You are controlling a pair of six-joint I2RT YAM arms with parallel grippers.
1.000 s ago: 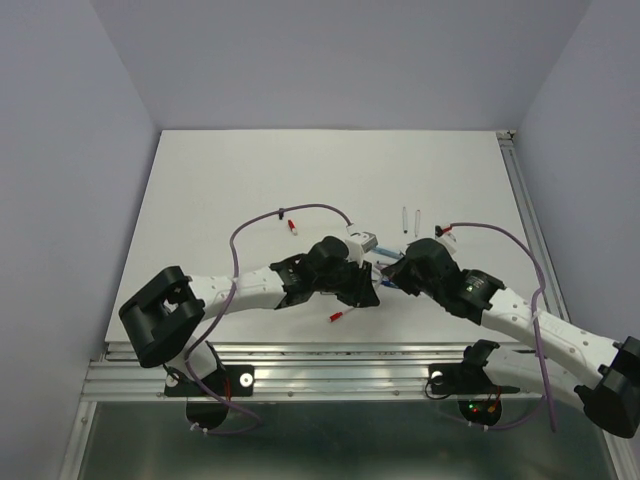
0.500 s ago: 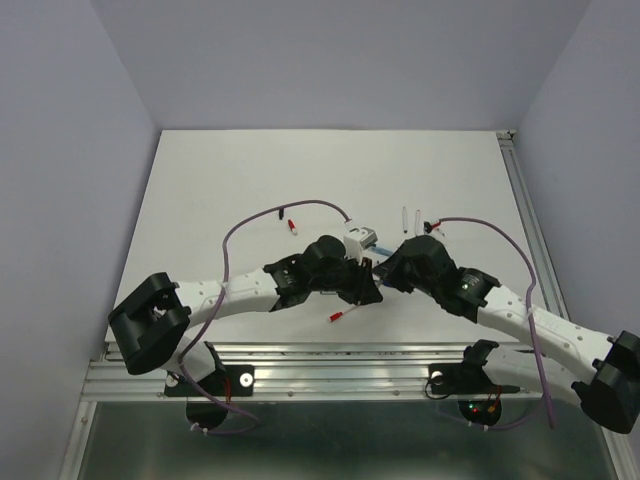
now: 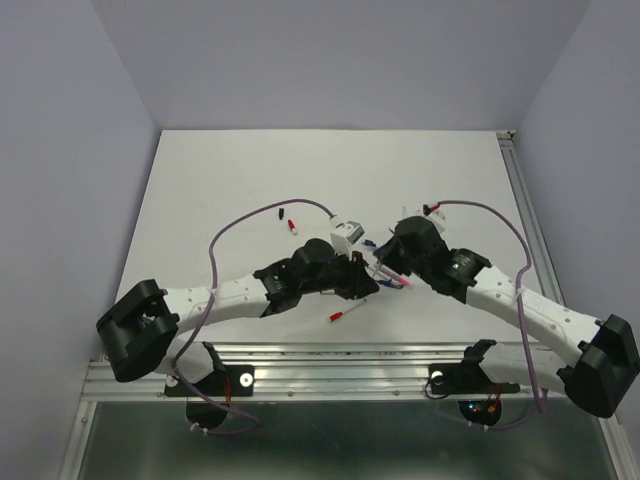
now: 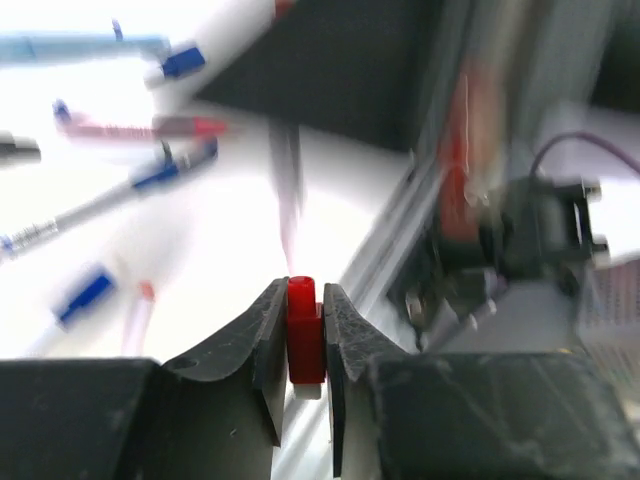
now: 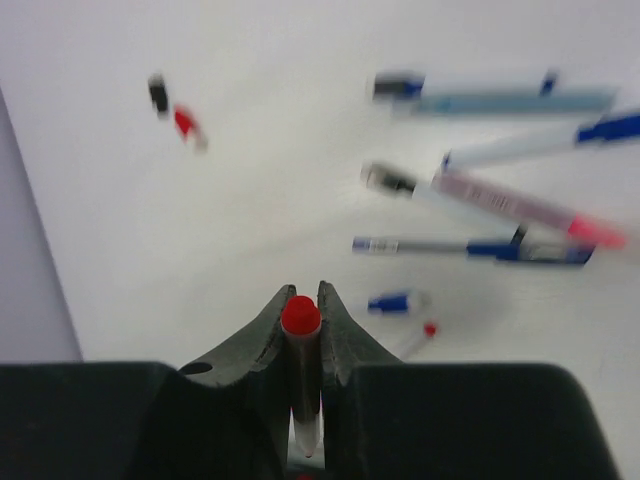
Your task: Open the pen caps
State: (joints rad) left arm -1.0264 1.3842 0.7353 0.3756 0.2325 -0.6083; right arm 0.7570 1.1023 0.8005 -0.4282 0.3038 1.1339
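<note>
Red plastic sits pinched in both sets of fingers as your two arms meet over the middle of the white surface (image 3: 230,170). Your left fingers (image 4: 262,340) are clenched on a stubby red cap (image 4: 305,330) with a sliver of white beneath it. A thin, blurred barrel rises from it towards the right arm (image 3: 500,290); whether cap and barrel still join cannot be told. Your right fingers (image 5: 335,335) grasp a pen (image 5: 300,318) with a translucent barrel, its rounded red end poking out just past the fingertips.

Beyond them the other pens (image 5: 500,215) lie in a loose fan: a pale blue one, a pink one and several with blue ends. A short blue cap (image 5: 392,301) lies on its own near them. Well apart from these, a black cap (image 5: 158,93) and a loose red cap (image 5: 185,122) lie just beside each other. Seen from above, a red-tipped pen (image 3: 343,315) lies on the near side of the left arm (image 3: 230,295).

Compared with a second ago, both wrists have shifted away from you and leftward. The right arm now lies over the spot where two white pens showed, and the left arm's elbow has swung out further left. The red-tipped pen and the two loose caps have not moved.
</note>
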